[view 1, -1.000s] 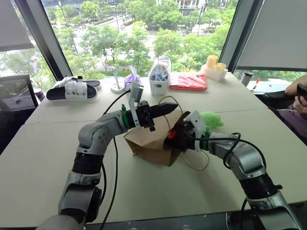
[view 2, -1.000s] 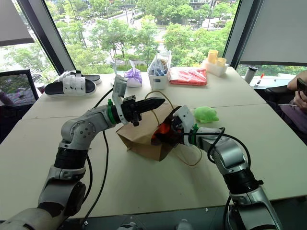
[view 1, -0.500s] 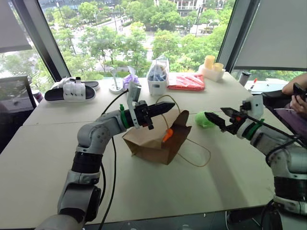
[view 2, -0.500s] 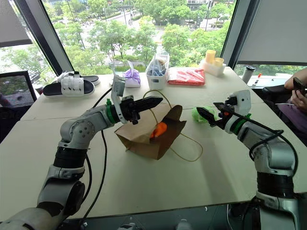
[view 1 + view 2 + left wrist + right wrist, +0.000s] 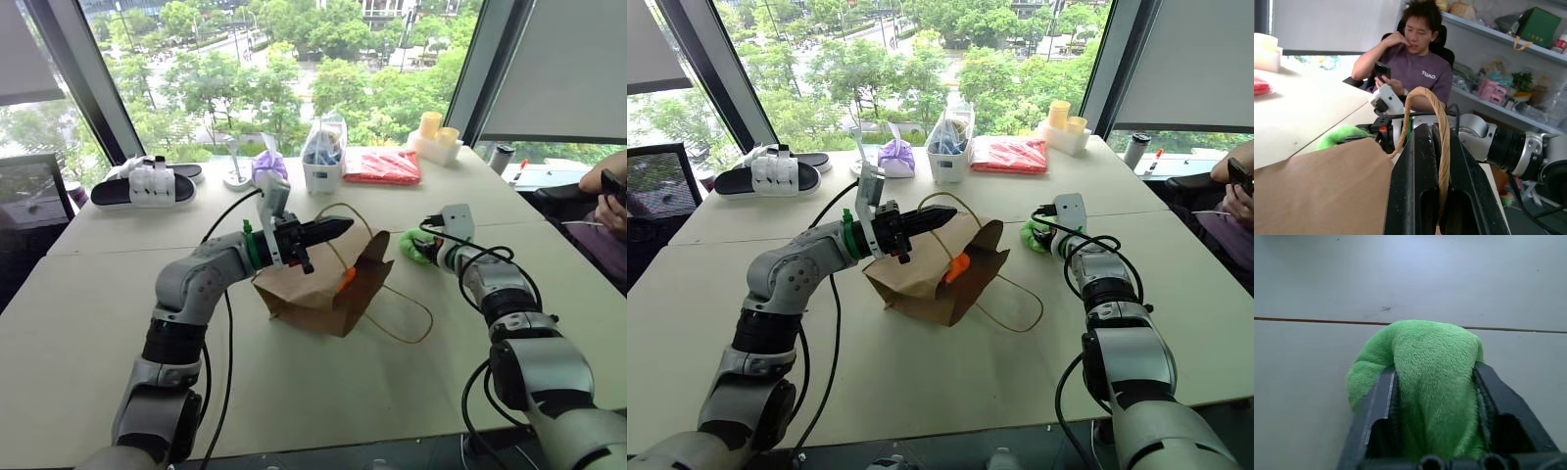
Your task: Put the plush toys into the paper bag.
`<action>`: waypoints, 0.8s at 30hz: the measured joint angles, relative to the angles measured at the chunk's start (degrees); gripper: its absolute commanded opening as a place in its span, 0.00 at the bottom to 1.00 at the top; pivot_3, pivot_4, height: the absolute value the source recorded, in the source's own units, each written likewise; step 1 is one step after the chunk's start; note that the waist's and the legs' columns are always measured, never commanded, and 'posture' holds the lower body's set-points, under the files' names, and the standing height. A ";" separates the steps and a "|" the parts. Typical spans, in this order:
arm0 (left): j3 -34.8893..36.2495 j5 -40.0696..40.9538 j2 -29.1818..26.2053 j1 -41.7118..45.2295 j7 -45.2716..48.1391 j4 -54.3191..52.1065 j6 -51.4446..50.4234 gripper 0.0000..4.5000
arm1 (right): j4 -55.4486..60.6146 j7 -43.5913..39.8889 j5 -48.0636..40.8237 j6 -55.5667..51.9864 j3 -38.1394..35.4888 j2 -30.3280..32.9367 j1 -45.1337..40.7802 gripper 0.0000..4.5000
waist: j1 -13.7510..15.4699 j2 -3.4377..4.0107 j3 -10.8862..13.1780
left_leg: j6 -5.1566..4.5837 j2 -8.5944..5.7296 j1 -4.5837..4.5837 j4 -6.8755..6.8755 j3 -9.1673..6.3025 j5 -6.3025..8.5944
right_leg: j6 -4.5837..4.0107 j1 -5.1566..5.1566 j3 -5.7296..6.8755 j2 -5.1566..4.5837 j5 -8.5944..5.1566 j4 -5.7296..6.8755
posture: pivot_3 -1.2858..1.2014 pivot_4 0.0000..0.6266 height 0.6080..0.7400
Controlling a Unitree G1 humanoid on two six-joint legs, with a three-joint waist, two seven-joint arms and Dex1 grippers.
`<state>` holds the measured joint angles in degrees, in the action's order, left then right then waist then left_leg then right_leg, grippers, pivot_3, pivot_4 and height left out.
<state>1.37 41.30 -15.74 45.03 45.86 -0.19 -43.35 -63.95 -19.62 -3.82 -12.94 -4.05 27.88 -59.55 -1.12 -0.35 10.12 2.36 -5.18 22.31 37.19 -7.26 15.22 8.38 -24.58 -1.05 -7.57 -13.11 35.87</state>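
The brown paper bag (image 5: 312, 292) lies on its side mid-table with its mouth facing right. My left gripper (image 5: 336, 228) is shut on its upper cord handle (image 5: 1442, 137) and holds the mouth up. The orange plush toy (image 5: 346, 278) peeks out of the bag's mouth. To the right of the bag, the green plush toy (image 5: 1432, 362) sits on the table, and my right gripper (image 5: 1036, 235) is closing on it, a finger (image 5: 1378, 401) on each side.
The bag's other handle loop (image 5: 409, 318) lies on the table by the mouth. Along the far edge stand a black-and-white slipper (image 5: 147, 183), a purple pouch (image 5: 266, 164), a white bin holding a plastic bag (image 5: 323, 162), a red packet (image 5: 384, 166) and yellow cups (image 5: 436, 135). A seated person (image 5: 1418, 63) is at the right.
My right gripper left the orange toy in the bag's mouth, swung right to the green toy and began to close on it. The left gripper kept its hold on the handle.
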 measured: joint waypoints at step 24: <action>5.53 4.39 2.03 4.74 -0.51 6.76 -0.93 0.00 | 90.05 -4.73 -31.47 -55.09 -13.73 2.15 32.03 0.00 | 0.42 0.00 0.00 | -0.35 0.00 0.02 0.20 -0.35 0.20 | 0.00 0.04 0.05 0.02 0.01 0.14 | 0.52 0.24 1.00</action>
<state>6.89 45.69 -13.71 49.77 45.35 6.57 -44.28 26.10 -24.35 -35.28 -68.03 -17.78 30.03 -27.52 -0.70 -0.34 10.12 2.01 -5.17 22.33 37.38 -7.61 15.41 8.38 -24.54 -1.00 -7.55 -13.10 36.01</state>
